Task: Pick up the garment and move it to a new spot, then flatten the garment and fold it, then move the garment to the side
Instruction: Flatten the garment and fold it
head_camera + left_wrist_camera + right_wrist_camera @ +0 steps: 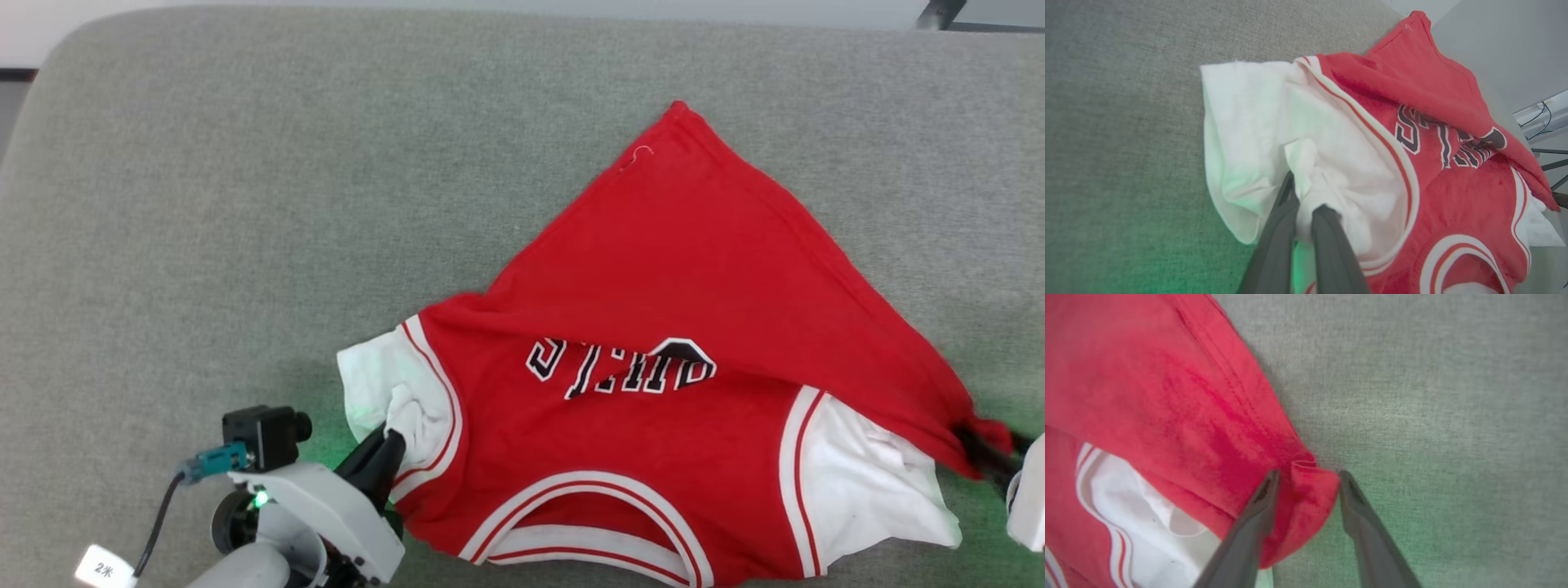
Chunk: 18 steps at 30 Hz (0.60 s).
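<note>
- We see the garment (pixel 669 269), a red jersey with white sleeves, spread on a grey upholstered surface (pixel 245 204). It lies right of centre in the head view, with its striped collar (pixel 588 523) towards the robot.
- A red fold lies slantwise over the upper body of the shirt and covers the top of the black lettering (pixel 624 367), which reads upside down from the head camera.
- The left gripper (pixel 390 447) stands at the lower left, its two dark fingers closed tight on a bunched pleat of the near white sleeve (pixel 375 384).
- From the left wrist we see that sleeve (pixel 1249 122) crumpled around the left gripper (pixel 1306 196), with the garment (pixel 1437 94) running off to the right of that view.
- At the head view's right edge, the right gripper (pixel 988 456) meets a pointed red corner of the shirt, just past the other white sleeve (pixel 865 482).
- From the right wrist we see the right gripper (pixel 1308 475) with its fingers parted. The hemmed corner of the garment (pixel 1147 375) sits between them and lies on the grey cloth.
- A green glow tints the surface near both grippers.
</note>
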### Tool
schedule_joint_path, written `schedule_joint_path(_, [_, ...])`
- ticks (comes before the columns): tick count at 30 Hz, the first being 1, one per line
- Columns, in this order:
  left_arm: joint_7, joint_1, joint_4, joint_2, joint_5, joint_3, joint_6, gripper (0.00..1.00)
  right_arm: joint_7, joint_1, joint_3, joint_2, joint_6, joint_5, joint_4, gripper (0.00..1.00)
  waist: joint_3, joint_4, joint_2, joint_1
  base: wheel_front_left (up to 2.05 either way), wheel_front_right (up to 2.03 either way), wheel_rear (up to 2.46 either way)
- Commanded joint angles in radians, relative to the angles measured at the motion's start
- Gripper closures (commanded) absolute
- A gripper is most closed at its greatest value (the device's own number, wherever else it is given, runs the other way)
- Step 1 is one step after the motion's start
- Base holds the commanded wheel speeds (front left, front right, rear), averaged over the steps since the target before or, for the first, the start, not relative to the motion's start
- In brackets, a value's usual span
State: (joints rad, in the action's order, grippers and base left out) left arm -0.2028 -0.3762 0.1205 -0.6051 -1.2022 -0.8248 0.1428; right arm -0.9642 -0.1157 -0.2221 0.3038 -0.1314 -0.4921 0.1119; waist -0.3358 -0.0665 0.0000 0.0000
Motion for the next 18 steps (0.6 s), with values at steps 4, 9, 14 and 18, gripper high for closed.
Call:
schedule_joint_path(4, [-0.006, 0.030, -0.007, -0.013, -0.009, 0.006, 0.012, 1.00, 0.119, 0.021, 0.012, 0.016, 0.001, 0.012, 0.040, 0.00, 0.026, 0.015, 0.0000, 0.0000, 0.00, 0.00, 0.00])
schedule_joint_path(9, [-0.006, 0.046, -0.017, -0.019, -0.013, 0.003, 0.017, 1.00, 0.231, 0.072, 0.035, 0.031, 0.001, 0.022, 0.143, 0.00, 0.049, 0.013, 0.0000, 0.0000, 0.00, 0.00, 0.00])
schedule_joint_path(14, [-0.005, 0.055, -0.025, -0.022, -0.014, 0.003, 0.024, 1.00, 0.361, 0.047, 0.094, 0.060, 0.001, 0.069, 0.265, 0.00, 0.064, 0.002, 0.0000, 0.0000, 0.00, 0.00, 0.00])
schedule_joint_path(18, [-0.003, 0.057, -0.028, -0.021, -0.014, 0.001, 0.024, 1.00, 0.510, -0.055, 0.207, 0.097, 0.001, 0.148, 0.326, 0.00, 0.073, -0.009, 0.0000, 0.0000, 0.00, 0.00, 0.00])
